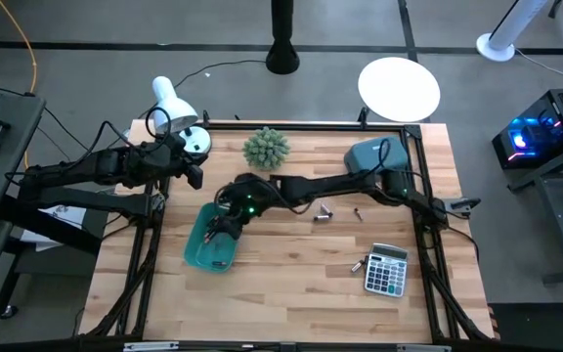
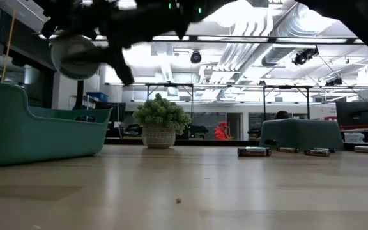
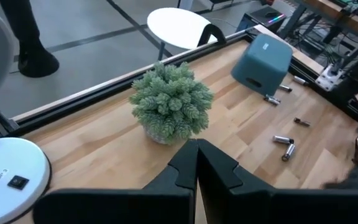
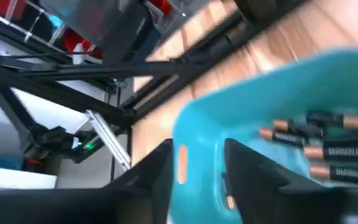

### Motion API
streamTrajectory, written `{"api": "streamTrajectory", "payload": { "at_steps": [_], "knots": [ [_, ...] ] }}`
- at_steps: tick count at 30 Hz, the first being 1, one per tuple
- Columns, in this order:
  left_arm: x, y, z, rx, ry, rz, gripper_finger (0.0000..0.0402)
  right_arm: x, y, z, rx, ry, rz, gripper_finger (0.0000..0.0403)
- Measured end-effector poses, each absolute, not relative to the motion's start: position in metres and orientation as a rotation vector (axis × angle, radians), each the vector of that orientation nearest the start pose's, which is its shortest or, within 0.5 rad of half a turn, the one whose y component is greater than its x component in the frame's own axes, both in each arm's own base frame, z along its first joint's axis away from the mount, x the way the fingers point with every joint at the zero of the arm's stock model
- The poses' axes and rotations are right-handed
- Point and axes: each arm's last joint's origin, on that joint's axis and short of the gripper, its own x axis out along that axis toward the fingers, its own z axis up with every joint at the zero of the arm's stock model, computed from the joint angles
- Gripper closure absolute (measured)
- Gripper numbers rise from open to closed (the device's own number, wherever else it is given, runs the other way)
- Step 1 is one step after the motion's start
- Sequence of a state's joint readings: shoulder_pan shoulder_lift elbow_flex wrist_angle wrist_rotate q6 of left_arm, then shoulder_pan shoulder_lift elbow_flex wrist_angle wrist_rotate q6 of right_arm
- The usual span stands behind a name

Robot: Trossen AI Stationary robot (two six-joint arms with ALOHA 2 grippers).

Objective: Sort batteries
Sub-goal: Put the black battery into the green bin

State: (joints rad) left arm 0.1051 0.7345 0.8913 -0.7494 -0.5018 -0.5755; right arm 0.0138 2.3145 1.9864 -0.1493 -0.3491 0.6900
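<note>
My right gripper hangs open over the teal tray at the table's left middle, its fingers standing above the tray's rim. Several dark, copper-ended batteries lie in the tray. A small copper-coloured piece shows between the fingers; I cannot tell what it is or whether it touches them. Loose batteries lie on the wood at mid-table, and another lies by the calculator. My left gripper is shut and waits in the air near the far left, beside the white lamp.
A potted plant and a white lamp stand at the far edge. A second teal tray lies upside down far right, with batteries beside it. The grey calculator sits near right. Bare wood lies along the near edge.
</note>
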Motion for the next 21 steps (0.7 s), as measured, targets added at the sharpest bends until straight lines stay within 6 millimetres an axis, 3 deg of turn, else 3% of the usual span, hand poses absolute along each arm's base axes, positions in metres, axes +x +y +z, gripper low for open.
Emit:
{"api": "streamTrajectory", "payload": {
  "at_steps": [3, 7, 10, 14, 21],
  "knots": [
    [0.132, 0.028, 0.326, -0.423, 0.403, 0.735, 0.0401, 0.525, 0.011, 0.245, 0.657, 0.673, 0.171, 0.023],
    [0.132, 0.028, 0.326, -0.423, 0.404, 0.735, 0.0401, 0.495, 0.005, 0.256, 0.45, 0.914, 0.054, 0.0217],
    [0.132, 0.028, 0.326, -0.424, 0.408, 0.731, 0.0401, 0.461, 0.007, 0.262, 0.324, 1.139, -0.04, 0.0215],
    [0.132, 0.028, 0.326, -0.423, 0.409, 0.728, 0.0401, 0.412, 0.028, 0.242, 0.238, 1.437, -0.07, 0.0215],
    [0.132, 0.028, 0.326, -0.423, 0.41, 0.728, 0.0401, 0.302, 0.076, 0.216, 0.446, 1.613, -0.097, 0.0215]
  ]
}}
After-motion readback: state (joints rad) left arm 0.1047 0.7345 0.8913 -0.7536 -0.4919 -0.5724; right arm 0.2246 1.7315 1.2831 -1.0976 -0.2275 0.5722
